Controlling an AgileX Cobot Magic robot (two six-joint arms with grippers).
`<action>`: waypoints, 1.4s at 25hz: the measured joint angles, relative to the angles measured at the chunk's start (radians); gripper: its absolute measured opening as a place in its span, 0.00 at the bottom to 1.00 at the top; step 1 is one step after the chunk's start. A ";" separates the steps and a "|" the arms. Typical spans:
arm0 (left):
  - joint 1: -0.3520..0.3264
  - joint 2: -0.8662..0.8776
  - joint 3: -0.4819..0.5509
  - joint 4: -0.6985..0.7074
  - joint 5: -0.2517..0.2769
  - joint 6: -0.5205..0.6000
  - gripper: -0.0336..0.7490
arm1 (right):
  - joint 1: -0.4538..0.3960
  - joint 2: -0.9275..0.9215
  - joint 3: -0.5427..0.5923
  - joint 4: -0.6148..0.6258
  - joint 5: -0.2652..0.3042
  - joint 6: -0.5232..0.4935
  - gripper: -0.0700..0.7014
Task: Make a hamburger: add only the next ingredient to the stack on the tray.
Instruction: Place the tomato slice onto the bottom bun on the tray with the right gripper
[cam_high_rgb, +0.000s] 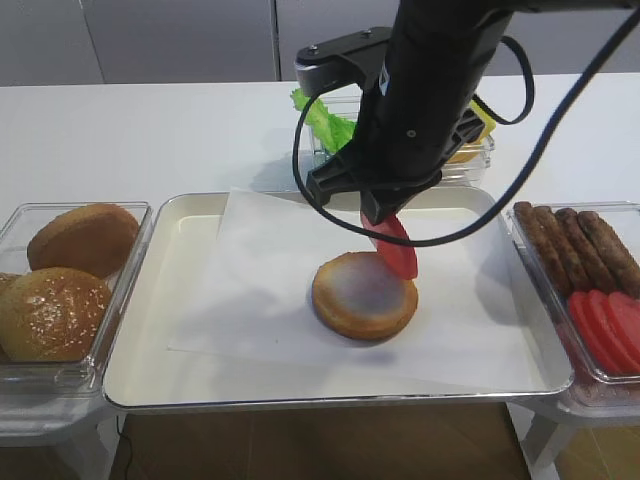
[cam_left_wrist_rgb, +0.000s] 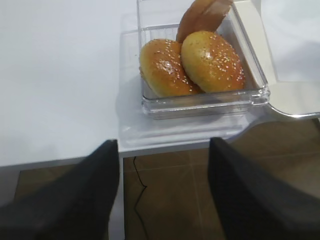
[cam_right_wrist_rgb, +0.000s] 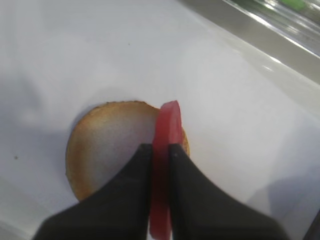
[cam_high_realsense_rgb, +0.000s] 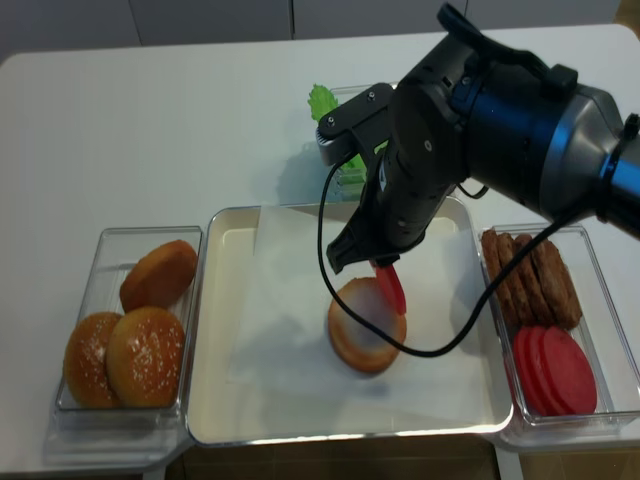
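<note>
A thin red tomato slice (cam_high_rgb: 396, 245) (cam_right_wrist_rgb: 165, 145) (cam_high_realsense_rgb: 390, 288) hangs on edge just above the right part of the bun base (cam_high_rgb: 362, 293) (cam_right_wrist_rgb: 102, 150) (cam_high_realsense_rgb: 362, 335). My right gripper (cam_right_wrist_rgb: 160, 147) (cam_high_rgb: 384, 215) is shut on the slice, one black finger on each flat face. The bun base, pale cut face up, lies on white paper in the cream tray (cam_high_rgb: 180, 330) (cam_high_realsense_rgb: 225, 380). My left gripper (cam_left_wrist_rgb: 164, 150) stands open off the table's front edge, in front of the bun box, with only floor between its fingers.
Sesame buns fill a clear box (cam_high_rgb: 70, 290) (cam_left_wrist_rgb: 200, 65) (cam_high_realsense_rgb: 130, 330) left of the tray. At the right, another box (cam_high_rgb: 590, 290) (cam_high_realsense_rgb: 550, 320) holds brown patties and more red slices. Lettuce (cam_high_rgb: 325, 120) and a further box sit behind the tray.
</note>
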 joint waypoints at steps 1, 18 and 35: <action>0.000 0.000 0.000 0.000 0.000 0.000 0.58 | 0.000 0.000 -0.003 0.000 0.002 -0.002 0.19; 0.000 0.000 0.000 0.000 0.000 0.000 0.58 | 0.000 0.004 -0.005 0.033 0.083 -0.028 0.47; 0.000 0.000 0.000 0.000 0.000 0.000 0.58 | 0.000 -0.005 -0.005 0.091 0.122 -0.032 0.78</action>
